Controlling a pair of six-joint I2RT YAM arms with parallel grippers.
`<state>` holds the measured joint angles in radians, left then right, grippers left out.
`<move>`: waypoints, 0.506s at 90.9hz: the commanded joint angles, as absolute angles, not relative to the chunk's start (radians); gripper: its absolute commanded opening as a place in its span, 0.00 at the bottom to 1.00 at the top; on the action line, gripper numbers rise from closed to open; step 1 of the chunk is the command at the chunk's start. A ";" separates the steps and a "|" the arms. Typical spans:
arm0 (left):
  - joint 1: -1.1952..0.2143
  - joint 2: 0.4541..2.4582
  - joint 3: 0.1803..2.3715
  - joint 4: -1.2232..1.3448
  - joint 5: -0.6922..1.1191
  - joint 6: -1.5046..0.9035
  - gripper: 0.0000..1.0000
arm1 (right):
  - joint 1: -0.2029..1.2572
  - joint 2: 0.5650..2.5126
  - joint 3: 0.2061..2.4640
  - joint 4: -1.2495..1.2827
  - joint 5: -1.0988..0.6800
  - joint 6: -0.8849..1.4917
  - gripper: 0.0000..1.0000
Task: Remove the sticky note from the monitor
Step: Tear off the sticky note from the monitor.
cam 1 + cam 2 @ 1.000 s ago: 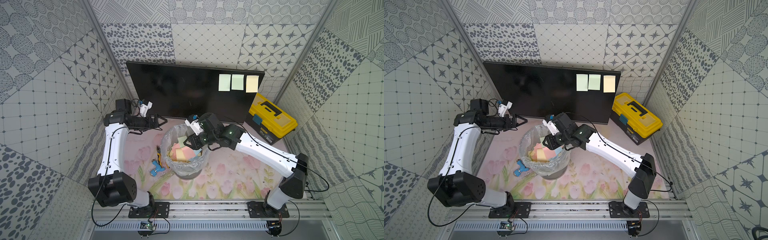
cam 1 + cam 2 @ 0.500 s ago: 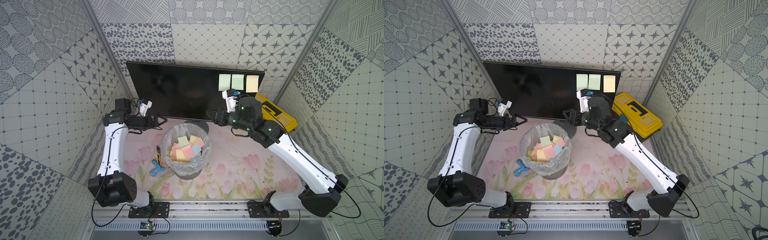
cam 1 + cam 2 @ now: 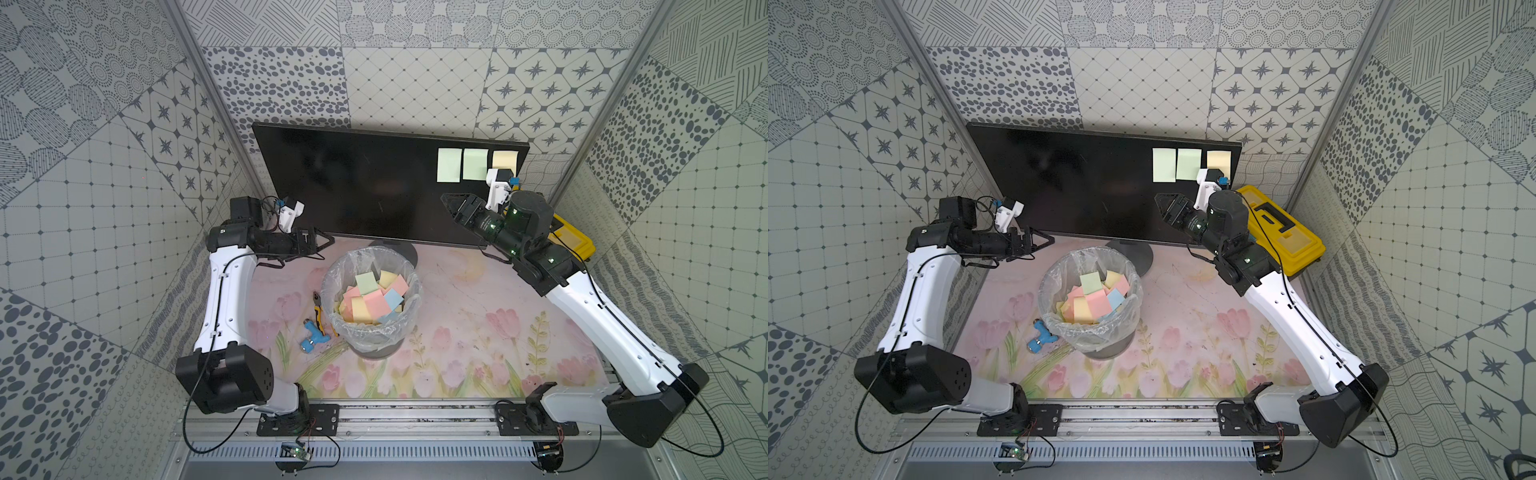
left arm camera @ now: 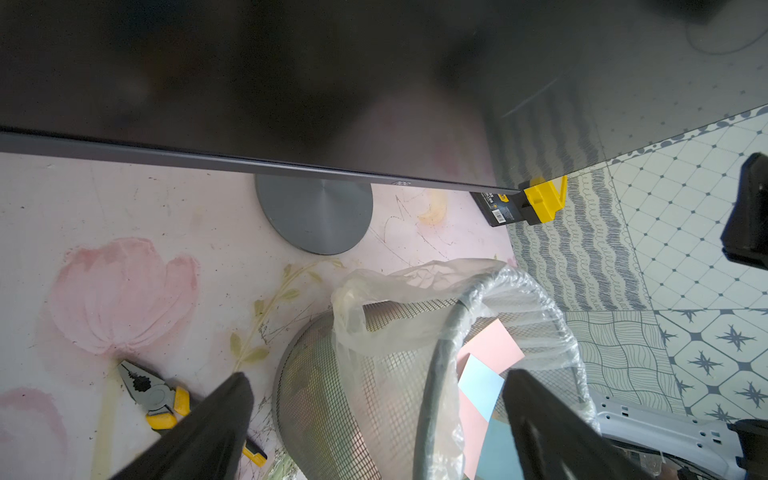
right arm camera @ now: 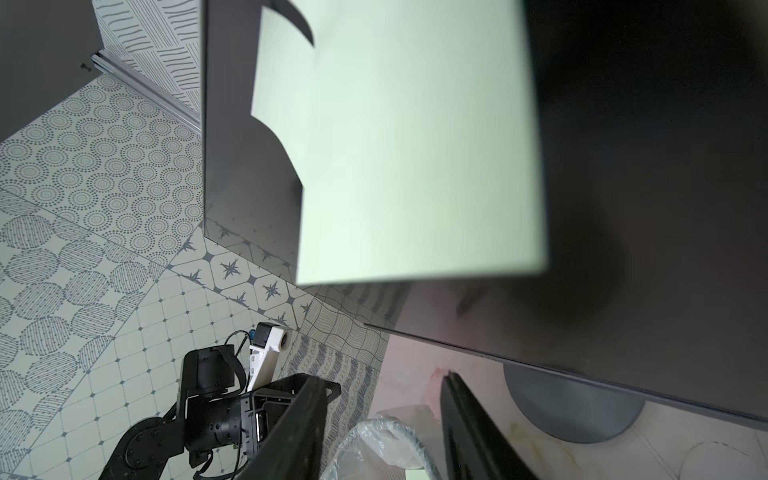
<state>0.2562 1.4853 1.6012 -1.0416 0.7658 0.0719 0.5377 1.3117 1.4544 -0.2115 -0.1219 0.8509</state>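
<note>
The monitor (image 3: 353,187) facing me has a glossy black screen, mirror-smooth; its stand base (image 4: 316,216) looks like brushed metal. The sticky notes (image 3: 449,165) are matt paper. The bin (image 4: 316,386) — metal wire mesh — carries a crinkly clear plastic liner (image 4: 374,299).

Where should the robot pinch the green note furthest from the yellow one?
Probably its bottom edge, coming up from below. The green sticky note lies flat on the monitor, but in the right wrist view its lower edge seems to curl off the screen, giving the jaws a lip.
</note>
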 commanded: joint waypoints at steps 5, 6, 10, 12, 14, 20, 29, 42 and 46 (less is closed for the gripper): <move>0.245 1.489 1.618 -1.037 0.816 0.077 0.99 | 0.528 1.315 1.482 -0.116 -0.104 0.867 0.47; 0.245 1.489 1.617 -1.037 0.816 0.077 0.99 | 0.528 1.314 1.482 -0.113 -0.104 0.866 0.47; 0.245 1.488 1.617 -1.037 0.817 0.077 0.99 | 0.528 1.308 1.472 -0.101 -0.108 0.866 0.47; 0.245 1.488 1.617 -1.037 0.815 0.077 0.99 | 0.528 1.302 1.465 -0.097 -0.108 0.866 0.47; 0.244 1.487 1.617 -1.037 0.815 0.078 0.99 | 0.527 1.298 1.458 -0.094 -0.106 0.866 0.47; 0.245 1.487 1.618 -1.037 0.814 0.079 0.99 | 0.528 1.273 1.436 -0.090 -0.093 0.866 0.47; 0.245 1.487 1.617 -1.038 0.813 0.080 0.99 | 0.526 1.227 1.398 -0.095 -0.065 0.857 0.47; 0.245 1.490 1.618 -1.037 0.814 0.080 0.99 | 0.495 1.146 1.345 -0.136 -0.019 0.871 0.48; 0.245 1.491 1.619 -1.036 0.813 0.080 0.99 | 0.475 1.122 1.323 -0.145 -0.012 0.884 0.48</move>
